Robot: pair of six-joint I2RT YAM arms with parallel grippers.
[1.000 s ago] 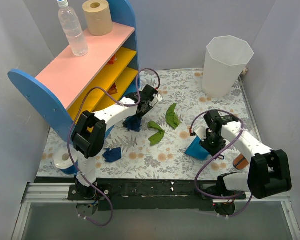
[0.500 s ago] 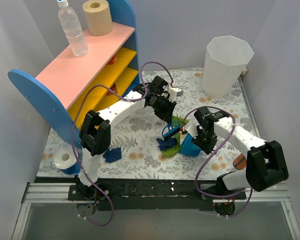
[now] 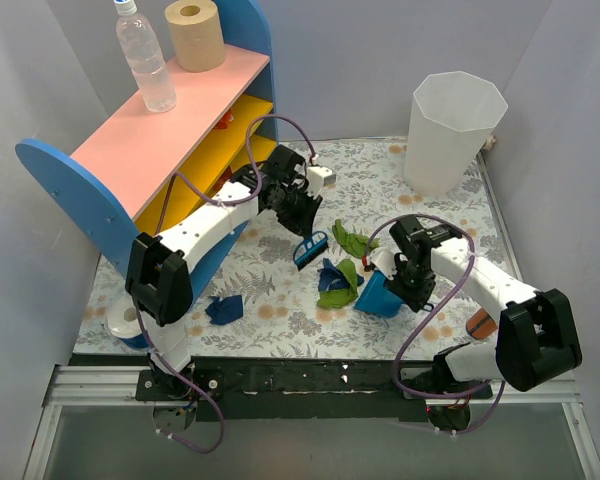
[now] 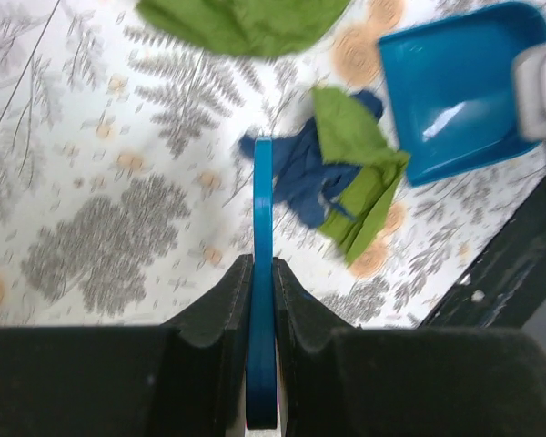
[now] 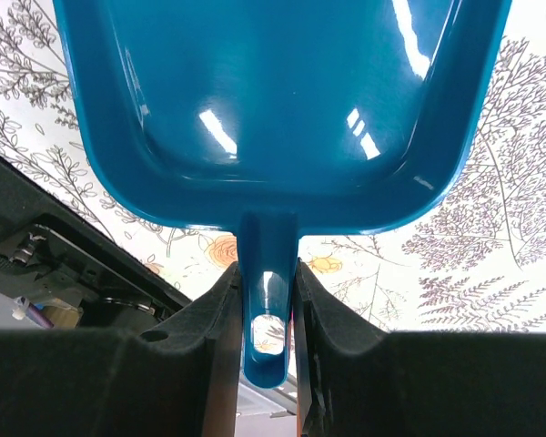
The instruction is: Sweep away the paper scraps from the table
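Note:
My left gripper (image 3: 302,218) is shut on the handle of the small blue hand brush (image 3: 310,250), held just left of the scraps; in the left wrist view the gripper (image 4: 262,273) clamps the brush (image 4: 262,200) edge-on. A navy scrap (image 3: 330,274) and a green scrap (image 3: 338,292) lie bunched at the mouth of the blue dustpan (image 3: 380,294). Another green scrap (image 3: 354,240) lies behind them. A lone navy scrap (image 3: 223,308) lies at the front left. My right gripper (image 3: 412,276) is shut on the dustpan's handle (image 5: 268,300), with the pan (image 5: 273,91) flat on the table cloth (image 3: 280,290).
A white bin (image 3: 452,125) stands at the back right. The pink-and-yellow shelf (image 3: 180,140) with a bottle (image 3: 145,60) and a paper roll (image 3: 195,35) fills the back left. A tape roll (image 3: 130,320) sits front left, and an orange object (image 3: 480,322) front right.
The left arm swept the navy and green scraps rightward to the dustpan, then drew the brush back up and left. The dustpan shifted slightly left toward the pile.

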